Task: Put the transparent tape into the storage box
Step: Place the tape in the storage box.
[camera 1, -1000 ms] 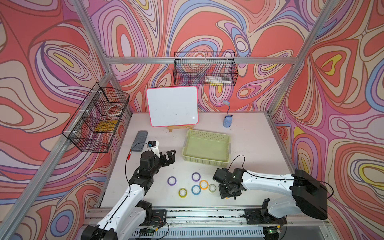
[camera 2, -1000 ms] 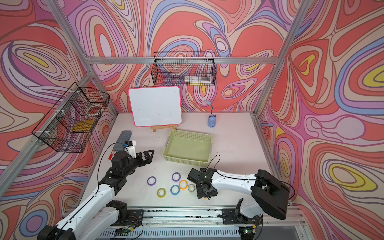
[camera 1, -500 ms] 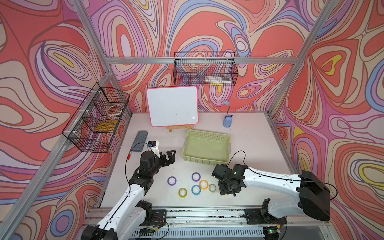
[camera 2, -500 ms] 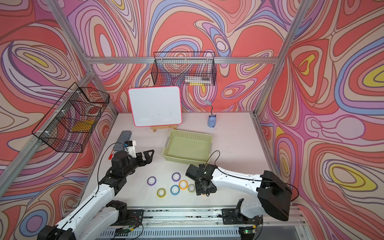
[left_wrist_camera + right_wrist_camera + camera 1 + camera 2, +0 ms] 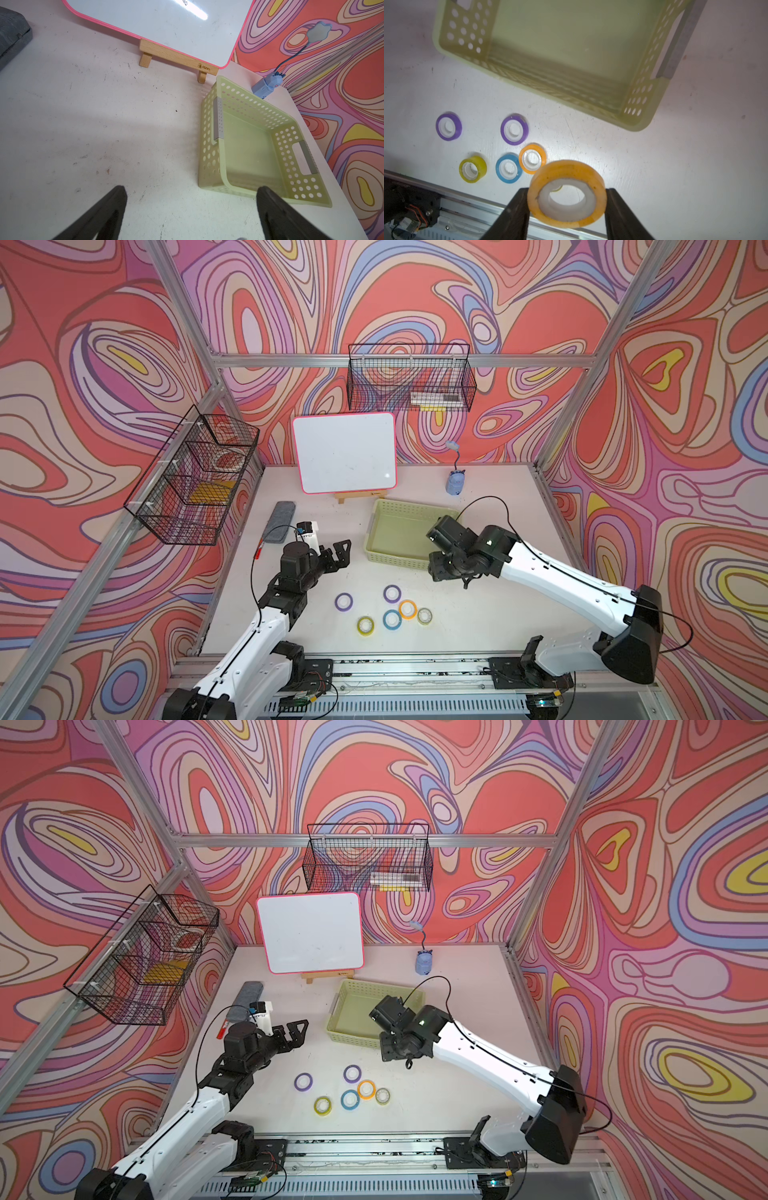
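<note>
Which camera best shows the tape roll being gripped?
The right wrist view: the tape roll sits large between the right gripper's fingers. In both top views the gripper hides it; the left wrist view misses it.

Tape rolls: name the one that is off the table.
The amber roll with a white core, gripped in the right hand; all the others lie flat on the table.

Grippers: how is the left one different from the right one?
The left gripper is wide open and empty; the right gripper is shut on an orange-yellow tape roll. The left gripper sits off the short left side of the box; the right gripper hangs near its long front side. Both are black.
</note>
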Controlling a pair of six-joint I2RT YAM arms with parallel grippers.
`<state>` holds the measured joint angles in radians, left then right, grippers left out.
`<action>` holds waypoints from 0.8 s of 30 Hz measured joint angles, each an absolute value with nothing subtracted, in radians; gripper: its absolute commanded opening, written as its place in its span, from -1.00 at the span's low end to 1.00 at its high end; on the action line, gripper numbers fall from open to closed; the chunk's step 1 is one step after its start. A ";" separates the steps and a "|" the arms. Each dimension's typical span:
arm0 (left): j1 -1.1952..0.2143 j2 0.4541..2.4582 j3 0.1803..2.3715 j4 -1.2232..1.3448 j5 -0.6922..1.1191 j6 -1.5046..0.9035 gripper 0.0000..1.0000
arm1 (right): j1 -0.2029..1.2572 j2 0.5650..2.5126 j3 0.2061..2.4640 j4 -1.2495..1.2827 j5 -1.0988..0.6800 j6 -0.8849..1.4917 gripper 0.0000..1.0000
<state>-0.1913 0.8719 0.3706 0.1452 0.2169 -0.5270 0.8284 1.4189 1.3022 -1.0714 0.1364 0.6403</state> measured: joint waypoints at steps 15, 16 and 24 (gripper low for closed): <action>-0.191 0.872 0.370 0.145 0.179 -0.515 0.99 | 0.715 1.884 1.647 -0.931 0.042 0.422 0.09; -0.191 0.872 0.370 0.145 0.176 -0.513 0.99 | 0.715 1.917 1.667 -0.921 0.029 0.418 0.09; -0.191 0.867 0.365 0.144 0.159 -0.504 0.99 | 0.715 2.113 1.769 -0.856 -0.062 0.410 0.10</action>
